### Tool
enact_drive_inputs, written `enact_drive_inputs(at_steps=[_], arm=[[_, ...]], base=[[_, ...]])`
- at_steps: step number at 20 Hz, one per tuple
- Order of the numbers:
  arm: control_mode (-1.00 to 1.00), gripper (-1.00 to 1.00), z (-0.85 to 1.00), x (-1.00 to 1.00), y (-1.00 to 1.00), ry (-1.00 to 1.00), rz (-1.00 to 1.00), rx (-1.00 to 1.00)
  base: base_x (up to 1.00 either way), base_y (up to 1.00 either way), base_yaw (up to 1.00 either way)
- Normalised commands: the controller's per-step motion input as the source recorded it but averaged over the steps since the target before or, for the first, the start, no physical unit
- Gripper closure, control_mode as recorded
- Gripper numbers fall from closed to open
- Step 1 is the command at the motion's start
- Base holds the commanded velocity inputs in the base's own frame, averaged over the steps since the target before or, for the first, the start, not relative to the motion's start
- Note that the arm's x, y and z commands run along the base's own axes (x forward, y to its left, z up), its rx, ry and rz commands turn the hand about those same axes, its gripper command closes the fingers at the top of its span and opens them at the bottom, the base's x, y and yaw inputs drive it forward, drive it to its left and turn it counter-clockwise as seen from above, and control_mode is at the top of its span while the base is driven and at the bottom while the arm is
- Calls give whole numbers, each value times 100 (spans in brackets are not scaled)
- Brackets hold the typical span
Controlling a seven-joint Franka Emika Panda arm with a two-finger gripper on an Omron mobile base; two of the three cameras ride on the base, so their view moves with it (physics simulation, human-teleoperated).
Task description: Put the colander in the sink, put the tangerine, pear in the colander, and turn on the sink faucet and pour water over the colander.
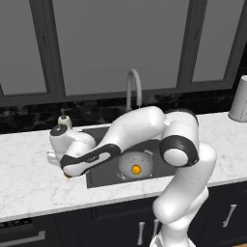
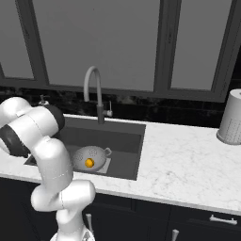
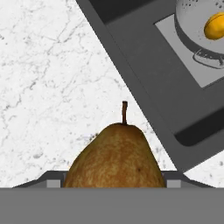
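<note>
On the left, bare white marble tabletop [image 1: 29,183] runs up to the sink's [image 1: 103,179] left rim, and the hand [image 1: 67,173] hangs low over that strip, just beside the rim. Its jaws stand wide, with the pear [image 3: 116,157] between them, stem pointing away; whether the fingers press it cannot be told. Further right, the colander [image 1: 136,164] sits in the basin holding the tangerine [image 1: 136,169], under the sink faucet [image 1: 133,89]. Open tabletop continues right toward a pale perforated canister [image 2: 230,117].

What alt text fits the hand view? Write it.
A brownish pear with a short stem fills the bottom centre, lying on white marble counter. Upper right, the dark sink holds the colander with the tangerine inside.
</note>
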Motion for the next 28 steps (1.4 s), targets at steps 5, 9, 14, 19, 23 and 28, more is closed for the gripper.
enact_drive_inputs(at_steps=[5, 9, 14, 19, 23, 28], arm=[[-100, 100, 45, 1, -52, 6, 0, 0], [-100, 100, 31, 0, -49, 2, 0, 0], [-100, 100, 17, -2, -39, 6, 0, 0], [-100, 100, 3, -6, -49, 7, 0, 0], [-100, 100, 6, -10, -58, 5, 0, 0], [-100, 100, 4, -19, -62, 0, 0, 0]], base=[[0, 0, 0], [0, 0, 0], [0, 0, 0], [0, 0, 0], [0, 0, 0], [0, 0, 0]])
